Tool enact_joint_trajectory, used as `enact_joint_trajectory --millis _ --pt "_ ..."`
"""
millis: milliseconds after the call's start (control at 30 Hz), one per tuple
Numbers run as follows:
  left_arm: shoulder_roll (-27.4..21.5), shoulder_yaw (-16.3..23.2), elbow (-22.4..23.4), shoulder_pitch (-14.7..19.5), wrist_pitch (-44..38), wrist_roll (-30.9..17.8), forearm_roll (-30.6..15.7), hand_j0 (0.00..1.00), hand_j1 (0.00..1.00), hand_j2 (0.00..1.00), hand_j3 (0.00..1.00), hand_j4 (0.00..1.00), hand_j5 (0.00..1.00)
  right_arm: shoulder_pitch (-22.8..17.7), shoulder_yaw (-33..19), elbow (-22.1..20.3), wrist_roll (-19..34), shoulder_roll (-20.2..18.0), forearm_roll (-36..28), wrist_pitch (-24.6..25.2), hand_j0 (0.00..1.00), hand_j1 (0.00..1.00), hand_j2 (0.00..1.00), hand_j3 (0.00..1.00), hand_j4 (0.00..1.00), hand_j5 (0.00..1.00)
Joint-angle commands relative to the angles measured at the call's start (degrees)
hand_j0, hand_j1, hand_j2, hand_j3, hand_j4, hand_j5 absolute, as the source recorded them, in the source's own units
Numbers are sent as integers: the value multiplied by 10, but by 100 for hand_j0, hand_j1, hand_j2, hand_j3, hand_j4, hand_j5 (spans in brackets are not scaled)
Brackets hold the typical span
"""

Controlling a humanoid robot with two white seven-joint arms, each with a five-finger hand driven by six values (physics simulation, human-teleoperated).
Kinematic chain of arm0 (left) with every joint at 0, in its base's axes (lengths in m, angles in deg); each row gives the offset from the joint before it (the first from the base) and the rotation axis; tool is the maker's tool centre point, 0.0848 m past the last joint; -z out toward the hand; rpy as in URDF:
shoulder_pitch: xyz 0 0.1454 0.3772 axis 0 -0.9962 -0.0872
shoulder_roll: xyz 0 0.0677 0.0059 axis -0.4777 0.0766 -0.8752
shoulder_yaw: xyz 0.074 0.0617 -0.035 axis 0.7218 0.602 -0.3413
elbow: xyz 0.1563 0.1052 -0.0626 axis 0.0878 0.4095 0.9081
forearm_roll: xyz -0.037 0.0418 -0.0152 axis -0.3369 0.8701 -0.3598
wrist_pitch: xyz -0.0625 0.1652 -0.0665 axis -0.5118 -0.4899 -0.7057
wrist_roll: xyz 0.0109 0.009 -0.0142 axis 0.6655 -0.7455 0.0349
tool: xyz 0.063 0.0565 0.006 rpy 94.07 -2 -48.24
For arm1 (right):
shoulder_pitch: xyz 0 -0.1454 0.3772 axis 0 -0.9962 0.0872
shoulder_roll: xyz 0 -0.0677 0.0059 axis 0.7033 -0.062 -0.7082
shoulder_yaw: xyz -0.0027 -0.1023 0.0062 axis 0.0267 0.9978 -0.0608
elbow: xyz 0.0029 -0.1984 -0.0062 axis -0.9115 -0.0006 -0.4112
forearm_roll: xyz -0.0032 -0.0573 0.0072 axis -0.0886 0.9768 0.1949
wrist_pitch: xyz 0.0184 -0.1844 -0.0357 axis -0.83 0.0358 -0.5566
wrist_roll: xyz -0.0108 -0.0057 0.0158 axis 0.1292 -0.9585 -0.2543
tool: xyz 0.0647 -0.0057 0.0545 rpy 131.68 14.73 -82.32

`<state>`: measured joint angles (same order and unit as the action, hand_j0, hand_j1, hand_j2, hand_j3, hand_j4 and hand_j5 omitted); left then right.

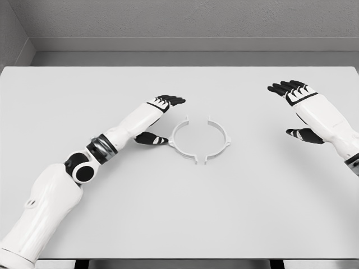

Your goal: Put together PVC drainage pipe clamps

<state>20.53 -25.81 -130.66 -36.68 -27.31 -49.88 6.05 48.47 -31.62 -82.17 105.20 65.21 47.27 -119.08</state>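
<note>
Two white half-ring clamp pieces lie on the white table (179, 213), facing each other as a near-closed ring. The left half (180, 143) and the right half (220, 140) are separated by small gaps at the top and bottom. My left hand (161, 120) rests just left of the ring, fingers spread, its thumb (151, 139) close to the left half's side tab; whether it touches cannot be seen. My right hand (296, 112) hovers well to the right of the ring, open and holding nothing.
A grey wall runs behind the table's far edge (179, 66). Nothing else lies on the tabletop.
</note>
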Motion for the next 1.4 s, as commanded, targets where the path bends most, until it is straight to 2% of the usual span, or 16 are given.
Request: enact_joint_trajectory --millis 0,1367 --pt "2 -1 -1 0 0 0 -3 100 100 100 100 100 100 0 0 -1 0 0 -4 1 100 100 100 100 100 100" --pt "40 -1 -1 1 0 0 23 100 100 100 100 100 100 0 0 0 0 0 -4 1 100 100 100 100 100 100"
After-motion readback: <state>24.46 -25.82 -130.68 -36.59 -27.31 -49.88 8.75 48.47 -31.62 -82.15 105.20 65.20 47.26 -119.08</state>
